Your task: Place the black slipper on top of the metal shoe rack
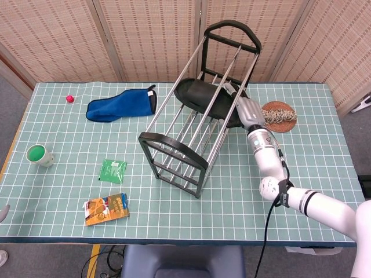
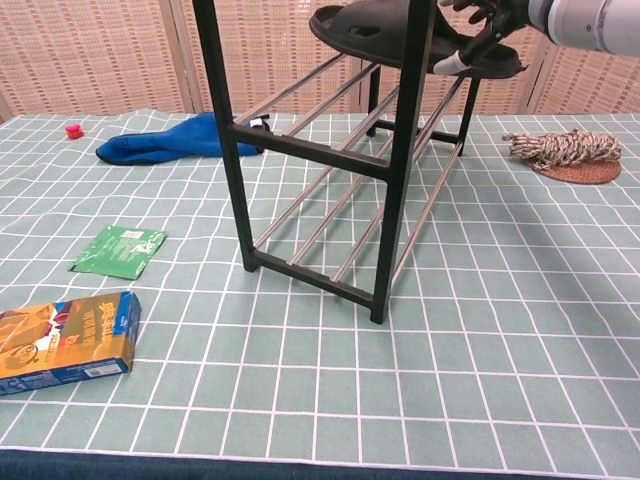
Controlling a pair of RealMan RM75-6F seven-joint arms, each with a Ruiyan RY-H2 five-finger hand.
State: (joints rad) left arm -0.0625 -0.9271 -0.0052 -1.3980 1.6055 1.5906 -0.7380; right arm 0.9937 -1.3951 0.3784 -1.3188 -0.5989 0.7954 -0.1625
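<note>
Fingers (image 2: 478, 38) of the right hand (image 1: 246, 109) grasp the black slipper (image 1: 203, 95) at its near end, holding it up among the top bars of the metal shoe rack (image 1: 191, 124); in the chest view the slipper's sole sits level with the rack's upper rails, though whether it rests on them or hangs just above cannot be told. The rack stands on the bench (image 1: 324, 150) with its lower rails bare. Just beyond the hand, a coil of rope lies on a round woven mat (image 1: 280, 114) near the bench's far right. A blue mitt (image 1: 122, 105) lies beside the rack's far left, with a small red object (image 1: 69, 99) farther left. Nearer the front sit a green packet (image 1: 112, 170), an orange snack box (image 1: 106, 208) and a green cup (image 1: 39, 154). The left hand (image 1: 4, 212) barely shows at the frame edge, its state unreadable.
</note>
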